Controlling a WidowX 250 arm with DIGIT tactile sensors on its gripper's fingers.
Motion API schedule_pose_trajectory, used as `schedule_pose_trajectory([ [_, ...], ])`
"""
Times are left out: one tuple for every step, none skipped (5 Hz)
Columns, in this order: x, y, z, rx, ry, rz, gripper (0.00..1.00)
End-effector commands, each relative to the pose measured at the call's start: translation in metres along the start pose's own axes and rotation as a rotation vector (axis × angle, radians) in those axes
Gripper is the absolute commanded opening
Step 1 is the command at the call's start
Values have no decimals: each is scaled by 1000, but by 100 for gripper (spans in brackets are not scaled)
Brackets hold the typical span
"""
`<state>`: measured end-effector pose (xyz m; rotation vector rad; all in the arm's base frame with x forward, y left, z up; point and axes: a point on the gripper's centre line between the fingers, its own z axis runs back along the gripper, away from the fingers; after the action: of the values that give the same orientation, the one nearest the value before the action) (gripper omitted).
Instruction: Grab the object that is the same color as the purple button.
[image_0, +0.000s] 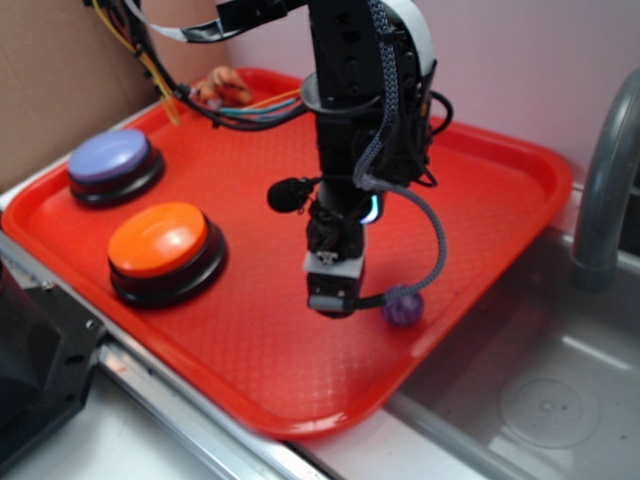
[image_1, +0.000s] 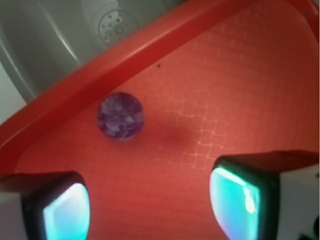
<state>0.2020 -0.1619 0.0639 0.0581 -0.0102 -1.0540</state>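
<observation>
From the exterior view, my arm (image_0: 355, 100) hangs down over the red tray (image_0: 500, 190), and my gripper (image_0: 332, 300) points at the tray floor near the tray's front edge. The ball (image_0: 402, 306), small, purple and marbled, lies on the tray floor just beside my gripper, on the side toward the sink (image_0: 540, 400). It is near the tray's rim there. I cannot tell from this view how wide my fingers stand, since the wrist block hides them. The purple button (image_0: 112, 160) sits at the tray's far left corner, well apart from the ball. The orange button (image_0: 160, 242) stands just in front of it, nearer the tray's front edge. A striped orange toy (image_0: 218, 88) lies at the tray's back edge, partly behind cables (image_0: 240, 110). A grey faucet (image_0: 605, 180) rises past the tray's right end.

From the wrist view, my two fingers (image_1: 60, 212) show at the bottom corners, set wide apart with bare tray floor (image_1: 225, 90) between them, and they hold nothing. The ball (image_1: 120, 116) rests on the floor ahead of them, closer to the finger on the picture's left than to the other, and touches neither. It sits near the tray's raised rim (image_1: 125, 60). Beyond that rim the sink's drain (image_1: 114, 27) shows.
</observation>
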Motion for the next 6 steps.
schedule_pose_trajectory([
  [3,-5,11,19,-47,7,100],
  [10,-13,-9,40,-1,-91,100],
  [10,-17,-24,36,-20,-163,100],
  [9,-17,-32,18,-112,-194,100],
  [14,-18,-36,14,-127,-229,100],
  [24,-19,-42,10,-138,-260,100],
])
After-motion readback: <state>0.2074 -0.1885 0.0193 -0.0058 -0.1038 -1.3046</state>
